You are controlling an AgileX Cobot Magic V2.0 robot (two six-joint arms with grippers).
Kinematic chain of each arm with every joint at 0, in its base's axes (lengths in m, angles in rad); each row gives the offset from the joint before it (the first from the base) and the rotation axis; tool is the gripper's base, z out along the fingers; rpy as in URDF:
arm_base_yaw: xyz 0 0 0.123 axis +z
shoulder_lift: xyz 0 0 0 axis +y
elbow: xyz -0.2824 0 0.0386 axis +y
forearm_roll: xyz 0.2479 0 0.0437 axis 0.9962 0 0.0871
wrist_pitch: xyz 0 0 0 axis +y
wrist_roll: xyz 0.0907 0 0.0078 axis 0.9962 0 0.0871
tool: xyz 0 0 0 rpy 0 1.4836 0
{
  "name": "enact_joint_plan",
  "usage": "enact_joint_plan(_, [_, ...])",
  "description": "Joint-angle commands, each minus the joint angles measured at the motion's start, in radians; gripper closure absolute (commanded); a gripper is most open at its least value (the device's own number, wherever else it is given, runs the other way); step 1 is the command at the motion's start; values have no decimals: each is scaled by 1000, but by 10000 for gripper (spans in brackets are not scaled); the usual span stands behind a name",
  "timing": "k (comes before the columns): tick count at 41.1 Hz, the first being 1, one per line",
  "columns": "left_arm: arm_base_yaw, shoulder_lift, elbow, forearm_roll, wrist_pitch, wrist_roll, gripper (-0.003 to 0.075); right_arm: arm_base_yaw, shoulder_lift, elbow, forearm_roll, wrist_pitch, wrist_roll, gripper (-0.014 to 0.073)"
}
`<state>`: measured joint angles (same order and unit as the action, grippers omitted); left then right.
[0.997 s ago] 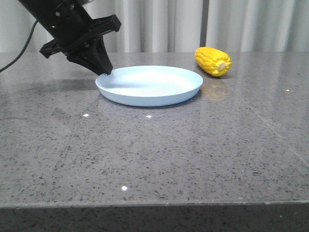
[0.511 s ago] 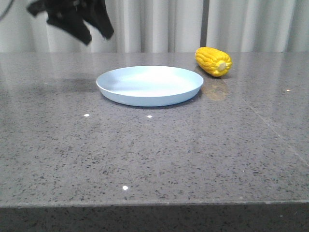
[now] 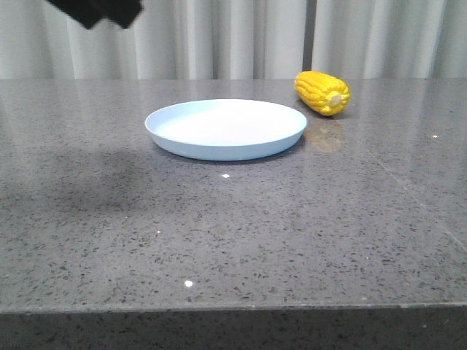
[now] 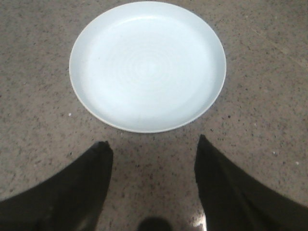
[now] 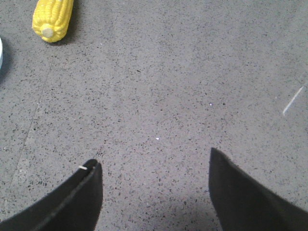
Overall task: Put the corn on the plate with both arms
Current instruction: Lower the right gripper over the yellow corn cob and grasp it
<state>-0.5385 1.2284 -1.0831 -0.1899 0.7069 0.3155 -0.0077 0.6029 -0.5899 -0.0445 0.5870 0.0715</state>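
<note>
The pale blue-white plate (image 3: 225,128) lies empty in the middle of the grey table; it also fills the left wrist view (image 4: 147,65). The yellow corn cob (image 3: 322,92) lies on the table behind and to the right of the plate, stub end toward me; it also shows in the right wrist view (image 5: 52,19). My left gripper (image 4: 151,144) is open and empty, high above the table beside the plate; only a black part of it (image 3: 98,11) shows at the front view's top left. My right gripper (image 5: 154,161) is open and empty above bare table, well apart from the corn.
Pale curtains (image 3: 241,36) hang behind the table. The grey speckled table (image 3: 233,233) runs to a front edge near the camera. A thin seam line (image 3: 408,193) crosses its right side.
My left gripper has risen from the plate's left rim up and to the left, almost out of the front view. The plate and corn have not moved.
</note>
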Motion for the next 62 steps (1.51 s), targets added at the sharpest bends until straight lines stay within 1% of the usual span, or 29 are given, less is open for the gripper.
enact_joint_plan(1, [-8,-130,66,-8,-84,-11,331,-3,7,-34,-7,-67,-3,94])
enact_joint_plan(5, [-8,-209,143,-10,-84,-11,331,-3,7,-34,-7,-66,-3,94])
enact_joint_plan(10, [-8,-295,199,-10,-84,-11,331,-3,27,-41,-7,-47,-3,94])
enact_joint_plan(14, [-8,-344,213,-10,-82,-11,331,-1,77,-81,0,10,-3,93])
enact_joint_plan(20, [-8,-363,213,-10,-81,-11,331,-1,166,-180,12,104,-4,88])
enact_joint_plan(22, [-8,-362,213,-10,-80,-11,331,2,192,-216,13,131,-9,68])
enact_joint_plan(28, [-8,-355,213,-10,-75,-11,331,33,294,-313,45,171,-42,-38])
enact_joint_plan(30, [-8,-351,213,-10,-77,-11,331,47,324,-347,45,174,-43,-45])
enact_joint_plan(39, [-8,-351,213,-10,-81,-11,331,124,513,-513,45,177,-43,-41])
enact_joint_plan(50, [-8,-351,213,-10,-86,-11,331,202,796,-749,71,174,-43,-41])
enact_joint_plan(55, [-8,-351,213,-10,-86,-11,331,222,920,-874,75,173,-43,-41])
enact_joint_plan(62, [-8,-351,213,-10,-86,-11,331,223,1097,-1036,120,173,-43,-41])
